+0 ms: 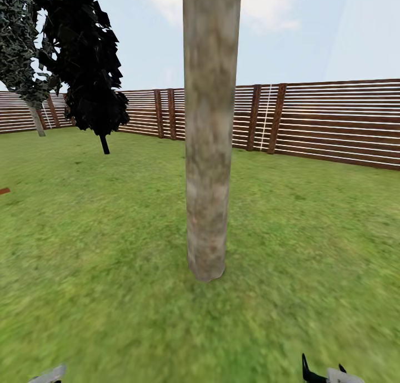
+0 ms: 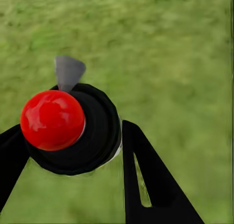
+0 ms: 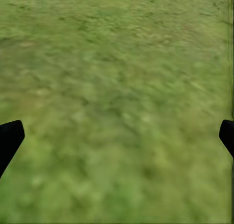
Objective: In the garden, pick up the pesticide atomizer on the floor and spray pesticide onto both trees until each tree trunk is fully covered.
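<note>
Straight ahead in the head view, a thick trunk (image 1: pixel 208 150) of mottled grey-beige bark, upright, base planted in the lawn (image 1: pixel 311 244), top cut off by the upper edge. Behind it, a brown slatted fence (image 1: pixel 333 122) running across the whole background under a pale sky. Off to the left, near the fence, a dark black-leaved tree (image 1: pixel 89 61) on a thin stem, and beside it another with greyish foliage and a pale trunk (image 1: pixel 38 121), well apart from the near trunk. At the lower corners, just the tips of both arms. In the left wrist view, left hand (image 2: pixel 73 151) clenched around the atomizer (image 2: pixel 73 126): black round body pressed between the two black fingers (image 2: pixel 146 175), a red ball-shaped top facing the camera, a small grey nozzle piece poking out past the body, blurred grass beneath. In the right wrist view, right hand (image 3: pixel 117 136) released, its fingertips (image 3: pixel 9 136) spread wide at opposite edges, nothing between them, grass below.
</note>
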